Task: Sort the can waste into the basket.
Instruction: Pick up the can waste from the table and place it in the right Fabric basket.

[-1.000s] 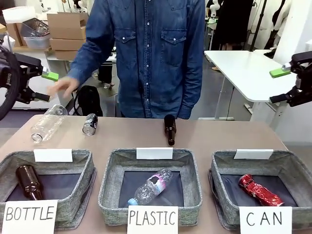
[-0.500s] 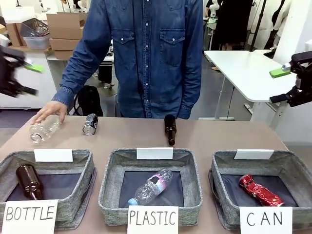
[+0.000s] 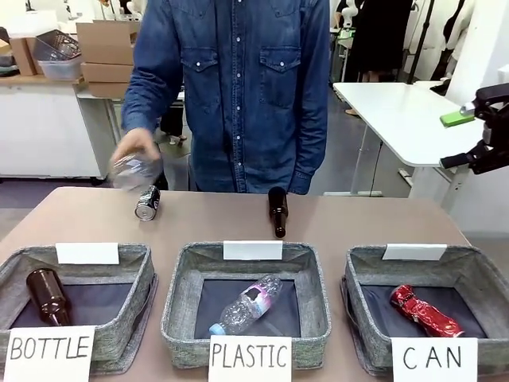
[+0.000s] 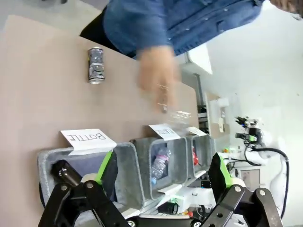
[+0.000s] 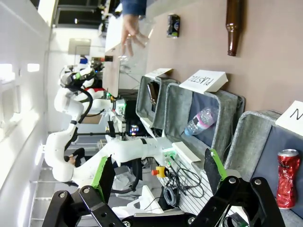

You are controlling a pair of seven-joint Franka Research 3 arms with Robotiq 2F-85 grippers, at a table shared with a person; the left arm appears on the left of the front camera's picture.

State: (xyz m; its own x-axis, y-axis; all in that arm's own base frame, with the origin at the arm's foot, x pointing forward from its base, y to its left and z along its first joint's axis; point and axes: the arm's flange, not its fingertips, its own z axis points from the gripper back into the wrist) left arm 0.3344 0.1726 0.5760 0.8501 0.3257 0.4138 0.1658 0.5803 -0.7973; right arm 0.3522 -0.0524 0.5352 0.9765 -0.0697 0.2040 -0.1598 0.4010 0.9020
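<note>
A black and silver can lies on its side on the far part of the table, also seen as the can and the can. A crushed red can lies inside the grey basket marked CAN at the front right; the right wrist view looks down on this red can and the basket. My right gripper hangs open high at the right edge, away from both cans, with nothing between its fingers. My left gripper is open and empty out of the front view to the left.
A person's hand holds a clear plastic bottle above the table, close to the black can. A brown bottle lies at mid table. The PLASTIC basket holds a clear bottle, the BOTTLE basket a brown one.
My left arm has drawn back out of the front view to the left. The person's hand took the clear bottle off the table's left side and lifted it rightward. My right arm stayed still.
</note>
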